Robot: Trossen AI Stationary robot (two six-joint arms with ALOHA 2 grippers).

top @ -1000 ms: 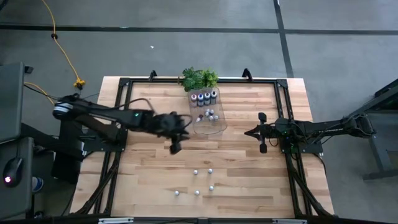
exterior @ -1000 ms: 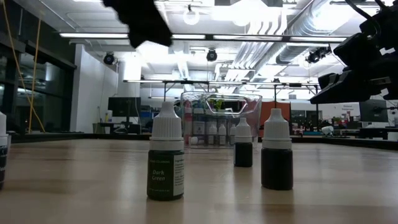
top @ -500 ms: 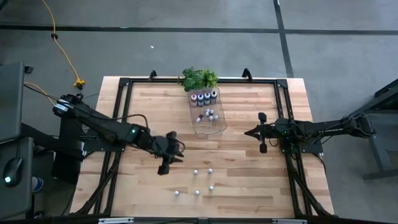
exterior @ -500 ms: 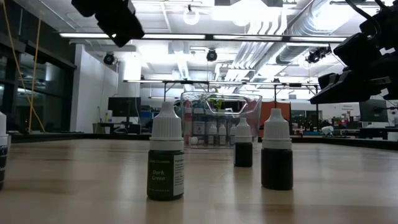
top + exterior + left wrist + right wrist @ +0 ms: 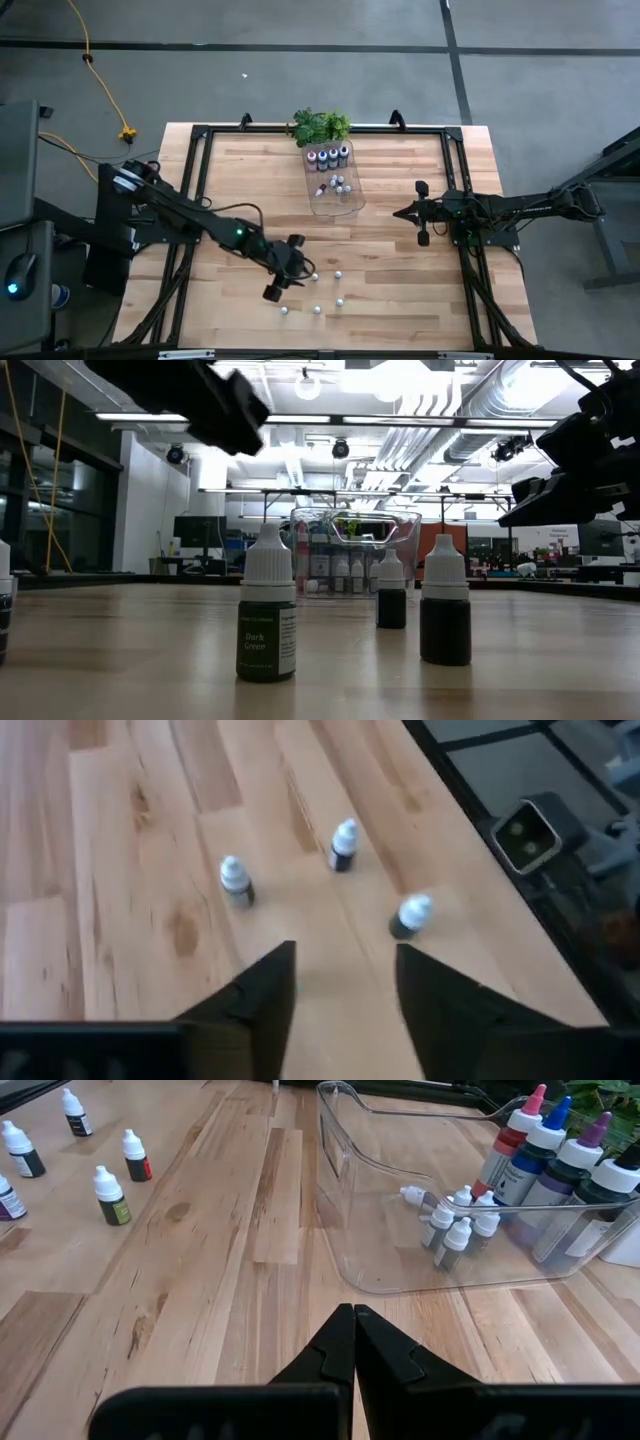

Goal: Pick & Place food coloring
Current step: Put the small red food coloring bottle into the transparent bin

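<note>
Several small white-capped food coloring bottles [image 5: 338, 273] stand upright on their bases on the wooden table, loose, near its front edge. My left gripper [image 5: 345, 970] hovers open over the left side of this group, slanting down, with nothing between its fingers; three bottles [image 5: 343, 845] stand ahead of it. More small bottles [image 5: 455, 1220] and bigger ones with coloured tops [image 5: 560, 1160] are in the clear tray [image 5: 335, 190]. My right gripper [image 5: 353, 1330] waits shut at the table's right, pointing at the tray.
A green leafy plant [image 5: 320, 127] stands at the far edge behind the tray. Black frame rails [image 5: 200, 180] run along the table's sides. Bare wood lies between the tray and the loose bottles. In the low view a dark green bottle [image 5: 268, 605] stands nearest.
My left gripper has swung from beside the tray toward the table's near edge and sunk lower, rolling as it went, and now hangs over the loose bottles. The bottles have not moved.
</note>
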